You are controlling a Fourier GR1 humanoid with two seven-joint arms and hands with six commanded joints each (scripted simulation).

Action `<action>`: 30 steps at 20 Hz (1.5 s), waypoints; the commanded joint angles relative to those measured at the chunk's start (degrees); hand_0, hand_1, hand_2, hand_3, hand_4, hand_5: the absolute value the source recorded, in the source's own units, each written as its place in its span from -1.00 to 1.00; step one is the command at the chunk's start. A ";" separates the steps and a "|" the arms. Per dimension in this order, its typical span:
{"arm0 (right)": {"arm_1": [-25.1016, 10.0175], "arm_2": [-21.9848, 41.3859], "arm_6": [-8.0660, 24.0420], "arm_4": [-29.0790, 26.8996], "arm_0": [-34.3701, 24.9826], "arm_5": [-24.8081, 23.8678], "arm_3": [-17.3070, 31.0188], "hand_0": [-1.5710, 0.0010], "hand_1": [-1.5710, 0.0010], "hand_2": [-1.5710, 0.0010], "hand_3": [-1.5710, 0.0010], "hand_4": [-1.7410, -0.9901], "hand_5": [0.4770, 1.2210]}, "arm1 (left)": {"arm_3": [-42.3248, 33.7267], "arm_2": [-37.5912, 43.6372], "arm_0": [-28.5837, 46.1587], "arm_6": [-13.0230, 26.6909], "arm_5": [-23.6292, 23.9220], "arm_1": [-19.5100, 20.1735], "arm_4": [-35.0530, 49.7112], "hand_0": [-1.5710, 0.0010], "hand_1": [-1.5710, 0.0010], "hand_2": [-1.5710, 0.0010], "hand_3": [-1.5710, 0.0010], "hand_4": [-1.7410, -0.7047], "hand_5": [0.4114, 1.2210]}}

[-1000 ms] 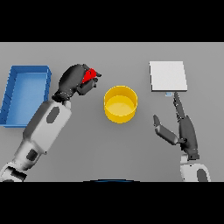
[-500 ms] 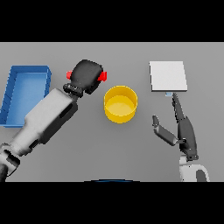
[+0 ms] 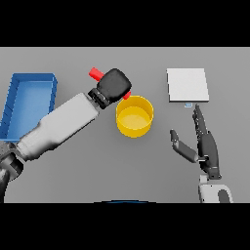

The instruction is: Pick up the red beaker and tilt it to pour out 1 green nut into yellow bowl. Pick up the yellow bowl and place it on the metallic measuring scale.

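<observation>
My left hand (image 3: 114,85) is shut on the red beaker (image 3: 96,74), of which only a red end at the upper left and a red sliver by the bowl's rim show. The hand hangs right at the upper left rim of the yellow bowl (image 3: 135,116), with the beaker lying tilted across it. No green nut shows anywhere. The metallic measuring scale (image 3: 188,85) is a flat pale square at the back right. My right hand (image 3: 205,147) rests open on the table just in front of the scale, to the right of the bowl.
A blue bin (image 3: 27,103) stands at the left side of the table, behind my left forearm.
My left hand has carried the red beaker rightwards from near the blue bin to the bowl's rim and turned it over more. The right hand has barely moved.
</observation>
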 commanded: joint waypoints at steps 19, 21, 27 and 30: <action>-0.34 0.36 0.66 3.37 -0.73 -2.03 1.25 1.00 1.00 1.00 1.00 0.42 -0.69 | 10.21 -21.01 -15.63 -8.79 -4.88 -2.89 -11.88 -1.00 -1.00 -1.00 -1.00 -0.99 1.00; -0.18 0.68 0.57 3.91 -0.44 -2.34 0.85 1.00 1.00 1.00 1.00 0.42 -0.69 | 10.41 -22.41 -16.83 -10.06 -4.00 -2.74 -12.38 -1.00 -1.00 -1.00 -1.00 -0.99 1.00; -0.11 0.44 1.01 4.43 -1.59 -3.12 1.05 1.00 1.00 1.00 1.00 0.43 -0.69 | 13.73 -20.47 -24.47 -12.87 -1.57 -0.48 -9.96 -1.00 -1.00 -1.00 -0.90 -0.97 1.00; 0.06 0.86 -0.64 4.08 -0.14 -2.64 0.74 1.00 1.00 1.00 1.00 0.48 -0.68 | 15.71 -16.91 -29.21 -13.42 -0.46 2.61 -6.98 -1.00 -1.00 -0.86 -0.33 -0.92 1.00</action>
